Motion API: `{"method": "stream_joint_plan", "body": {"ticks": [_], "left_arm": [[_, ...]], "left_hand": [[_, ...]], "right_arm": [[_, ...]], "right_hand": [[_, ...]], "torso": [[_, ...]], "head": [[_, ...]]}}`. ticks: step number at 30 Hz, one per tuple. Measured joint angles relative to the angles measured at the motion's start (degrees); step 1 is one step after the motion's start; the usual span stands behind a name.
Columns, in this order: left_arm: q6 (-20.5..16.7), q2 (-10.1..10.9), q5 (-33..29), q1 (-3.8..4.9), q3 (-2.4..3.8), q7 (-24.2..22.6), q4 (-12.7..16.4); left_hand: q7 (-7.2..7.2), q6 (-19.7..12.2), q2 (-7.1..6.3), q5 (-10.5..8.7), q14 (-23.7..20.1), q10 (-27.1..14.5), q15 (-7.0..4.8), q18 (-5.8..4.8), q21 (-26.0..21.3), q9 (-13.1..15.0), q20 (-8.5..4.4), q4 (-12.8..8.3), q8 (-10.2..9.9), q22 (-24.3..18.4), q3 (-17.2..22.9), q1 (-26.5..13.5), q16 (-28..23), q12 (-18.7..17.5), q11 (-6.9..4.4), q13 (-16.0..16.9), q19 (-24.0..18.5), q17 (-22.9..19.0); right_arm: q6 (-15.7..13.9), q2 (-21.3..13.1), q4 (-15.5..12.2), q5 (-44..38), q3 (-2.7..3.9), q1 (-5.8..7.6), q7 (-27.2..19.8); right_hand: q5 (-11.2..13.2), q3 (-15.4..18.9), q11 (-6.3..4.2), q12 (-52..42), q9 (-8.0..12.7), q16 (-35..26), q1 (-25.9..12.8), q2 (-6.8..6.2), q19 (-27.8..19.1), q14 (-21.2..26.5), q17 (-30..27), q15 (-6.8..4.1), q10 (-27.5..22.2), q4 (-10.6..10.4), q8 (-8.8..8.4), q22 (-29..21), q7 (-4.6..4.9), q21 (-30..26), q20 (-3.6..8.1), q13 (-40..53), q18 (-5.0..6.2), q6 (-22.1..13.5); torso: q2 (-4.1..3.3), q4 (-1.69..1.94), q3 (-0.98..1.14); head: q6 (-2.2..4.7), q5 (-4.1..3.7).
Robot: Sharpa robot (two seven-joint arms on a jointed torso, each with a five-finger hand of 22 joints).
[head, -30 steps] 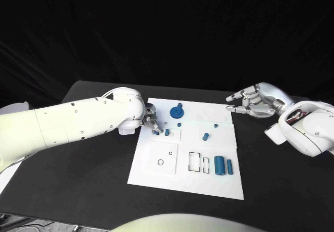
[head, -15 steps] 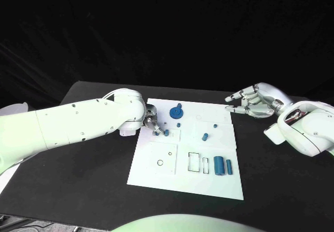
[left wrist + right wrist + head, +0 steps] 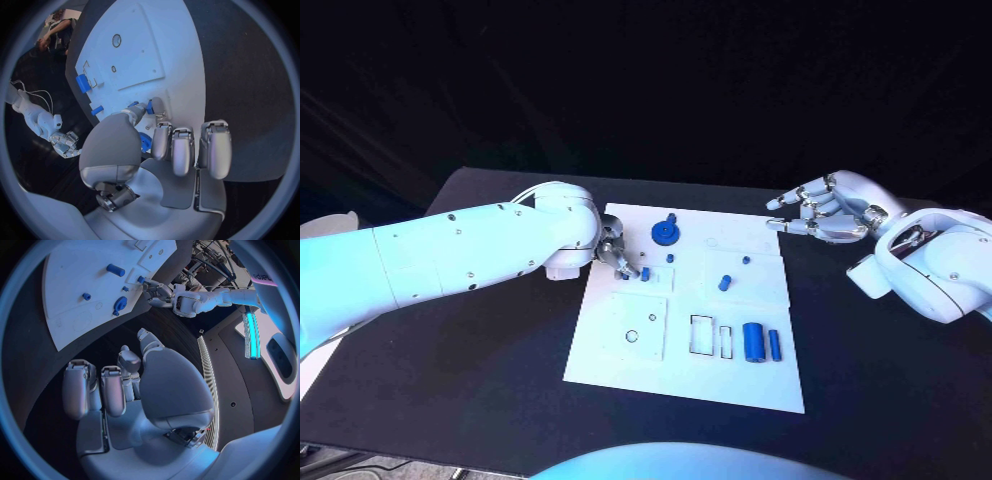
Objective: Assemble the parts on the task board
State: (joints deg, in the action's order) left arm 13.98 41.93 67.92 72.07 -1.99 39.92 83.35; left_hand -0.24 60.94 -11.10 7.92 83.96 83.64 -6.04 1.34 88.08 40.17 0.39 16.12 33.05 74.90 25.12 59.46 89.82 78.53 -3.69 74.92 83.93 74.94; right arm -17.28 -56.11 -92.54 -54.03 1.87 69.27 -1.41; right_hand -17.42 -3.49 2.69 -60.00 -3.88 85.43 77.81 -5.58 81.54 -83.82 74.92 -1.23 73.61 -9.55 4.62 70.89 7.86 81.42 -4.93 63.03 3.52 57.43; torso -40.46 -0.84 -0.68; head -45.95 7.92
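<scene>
Fingers of the left hand point(image 3: 620, 258) pinch a small blue peg point(image 3: 645, 273), upright over the task board point(image 3: 678, 385); right hand point(image 3: 822, 212) waits empty, fingers loosely apart, off its far corner.

The table point(image 3: 473, 340) is black. The task board point(image 3: 678, 375) on it is white, with thin black outlines drawn at its lower middle. The parts point(image 3: 756, 342) are blue. The left hand point(image 3: 616, 255) and the right hand point(image 3: 822, 212) are shiny silver, on white arms.
</scene>
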Motion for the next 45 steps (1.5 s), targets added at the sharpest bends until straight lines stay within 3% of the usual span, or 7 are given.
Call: {"method": "stream_joint_plan", "body": {"ticks": [11,23,27,32,36,40,45], "left_arm": [[0.15,0.41,0.08,0.03,0.06,-0.09,-0.05],[-5.24,2.46,-1.3,-0.09,0.81,0.06,1.47],[-8.22,3.51,-2.45,0.11,1.15,0.08,2.25],[-12.51,4.11,-4.7,0.48,1.37,-0.31,2.72],[-16.2,3.66,-6.7,0.51,1.3,-2.84,2.75],[-20.03,1.87,-7.54,0.34,0.57,-8.93,2.29],[-24.64,-0.69,-5.17,-0.41,0.05,-19.42,1.41]], "left_hand": [[-0.09,0.09,-0.63,0.0,0.0,0.0,0.0,0.0,0.0,-0.17,0.0,0.52,0.18,0.0,-2.34,-0.63,0.0,0.0,0.0,0.0,0.0,-0.01],[0.46,-0.51,1.91,0.82,0.0,0.0,0.0,0.0,-1.14,-0.81,0.0,0.9,-0.28,0.03,-20.83,-5.85,0.0,-2.74,0.0,-0.01,0.0,-0.01],[0.68,-1.16,2.1,0.84,0.0,-0.32,0.0,0.0,-2.15,-0.81,0.0,0.95,-0.28,0.04,-21.97,-6.04,0.0,-4.16,0.31,-0.44,0.0,-0.02],[2.44,-6.07,3.59,0.84,0.03,-9.27,0.6,2.63,-12.99,-1.97,0.49,0.7,-2.21,-0.2,-20.0,-2.6,-1.3,-19.02,1.73,-13.96,-1.46,-0.02],[5.09,-11.28,3.78,0.57,-2.55,-20.92,2.77,7.5,-37.82,-4.15,2.2,0.06,-4.41,-17.32,-15.68,6.13,-15.81,-35.4,4.31,-27.82,-13.13,-6.43],[7.79,-14.8,3.23,0.45,-8.94,-26.79,5.0,8.02,-51.13,-8.66,4.04,-1.53,-7.69,-27.36,-8.45,17.63,-30.81,-45.25,6.67,-36.62,-17.12,-21.01],[8.11,-11.73,-1.16,-0.01,-10.41,-26.53,5.65,8.97,-55.15,-16.83,4.62,-4.73,-13.71,-30.91,-0.91,25.3,-37.19,-55.83,7.52,-48.65,-15.33,-27.27]], "right_arm": [[0.02,0.05,0.05,0.0,0.0,0.0,0.03],[0.09,0.27,0.33,0.0,0.0,0.0,0.03],[0.11,0.26,0.37,0.0,0.0,0.0,0.04],[0.13,0.24,0.4,-0.01,0.0,0.0,0.04],[0.14,0.25,0.49,-0.01,0.0,0.0,0.05],[0.16,0.28,0.6,-0.01,0.0,0.0,0.05],[0.16,0.43,0.73,0.0,0.0,-0.03,0.05]], "right_hand": [[0.0,0.0,0.0,0.0,0.0,0.0,0.0,0.0,0.0,0.0,-0.01,0.0,0.0,0.0,0.0,0.0,0.0,0.0,0.0,0.0,0.0,0.0],[0.0,0.0,0.0,0.0,0.0,0.0,0.0,0.0,0.0,0.0,-0.01,0.0,0.0,0.0,0.0,-0.06,0.0,-0.21,0.0,-0.08,-0.01,0.0],[0.0,0.0,0.0,0.0,0.0,0.0,0.0,0.0,0.0,0.0,-0.01,0.0,0.0,0.0,0.0,-0.06,0.0,-0.21,0.0,-0.08,0.0,0.0],[0.0,0.0,0.0,0.0,0.0,0.0,0.0,0.0,0.0,0.0,-0.01,0.0,0.0,0.0,0.0,-0.06,0.0,-0.21,0.0,-0.07,-0.01,0.0],[-0.22,0.17,0.0,0.0,0.0,0.0,0.0,0.0,0.0,0.0,-0.02,0.0,0.0,-0.17,0.0,-0.05,0.0,-0.21,0.0,-0.07,0.0,0.0],[-0.22,0.17,0.0,0.0,0.0,0.0,0.0,0.0,0.0,0.0,-0.02,0.0,0.0,-0.17,0.0,-0.05,0.0,-0.21,0.0,-0.07,0.0,0.0],[-0.22,0.17,0.0,0.0,0.0,0.0,0.0,0.0,0.0,0.0,0.03,0.0,0.0,-0.17,0.0,-0.05,0.0,-0.21,0.0,-0.07,0.0,0.0]], "torso": [[0.0,0.0,-0.05],[0.02,-0.02,-0.04],[0.05,0.0,-0.04],[0.06,0.05,0.01],[0.03,0.04,-0.01],[0.02,0.0,-0.03],[-0.03,-0.09,-0.04]], "head": [[-0.16,0.01],[-0.1,-0.07],[-0.05,-0.13],[0.02,-0.18],[0.16,-0.42],[0.42,-0.76],[0.9,-1.26]]}}
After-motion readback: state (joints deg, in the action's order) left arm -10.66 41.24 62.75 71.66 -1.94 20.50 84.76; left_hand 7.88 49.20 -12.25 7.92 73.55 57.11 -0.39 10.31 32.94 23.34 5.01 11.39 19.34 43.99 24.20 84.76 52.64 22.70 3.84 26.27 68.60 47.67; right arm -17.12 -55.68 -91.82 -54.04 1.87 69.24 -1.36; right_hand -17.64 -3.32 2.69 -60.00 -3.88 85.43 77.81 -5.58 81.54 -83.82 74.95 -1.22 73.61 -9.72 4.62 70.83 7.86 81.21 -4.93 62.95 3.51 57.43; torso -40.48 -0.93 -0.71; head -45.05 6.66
